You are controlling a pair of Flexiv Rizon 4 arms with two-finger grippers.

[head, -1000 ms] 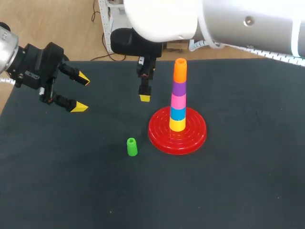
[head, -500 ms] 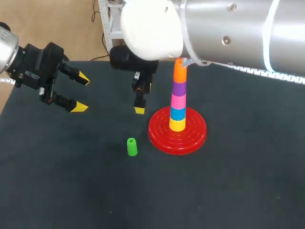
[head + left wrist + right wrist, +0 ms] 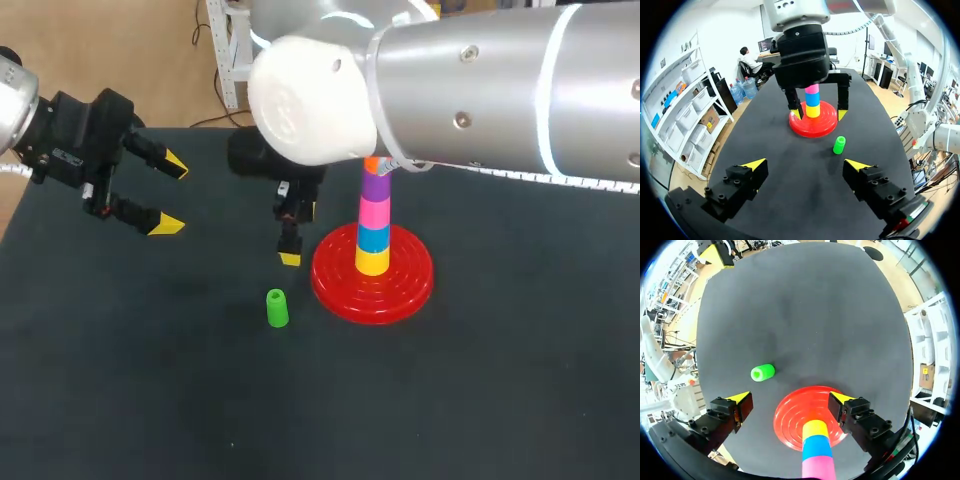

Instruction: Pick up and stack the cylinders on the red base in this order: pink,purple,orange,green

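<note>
Logging the right gripper (image 3: 300, 236) as open: fingers spread wide, nothing between them, poised above the black table (image 3: 520, 400) just beside the red base (image 3: 405, 288), on the side toward the green cylinder (image 3: 277, 308).

Versus one second ago:
- right gripper lower and nearer the green cylinder, its yellow tip down from level with the stack's lower half to level with the base's rim
- more of the right arm (image 3: 480, 90) across the top of the head view
- orange cylinder, topmost on the stack a second ago, now hidden behind that arm

Right wrist view: fingers straddling the near part of the red base from above, with the green cylinder ahead of them and off toward one finger, touching neither.

Stack on the base, bottom up: yellow cylinder (image 3: 372, 263), blue cylinder (image 3: 373, 238), pink cylinder (image 3: 374, 212), purple cylinder (image 3: 376, 187). Top not visible.

Green cylinder standing upright on the table, near the base's rim but apart from it — same spot as in both earlier frames.

Left gripper (image 3: 170, 194) open and empty, held over the table's far left corner, well apart from base and cylinder. No shift from earlier frames.
</note>
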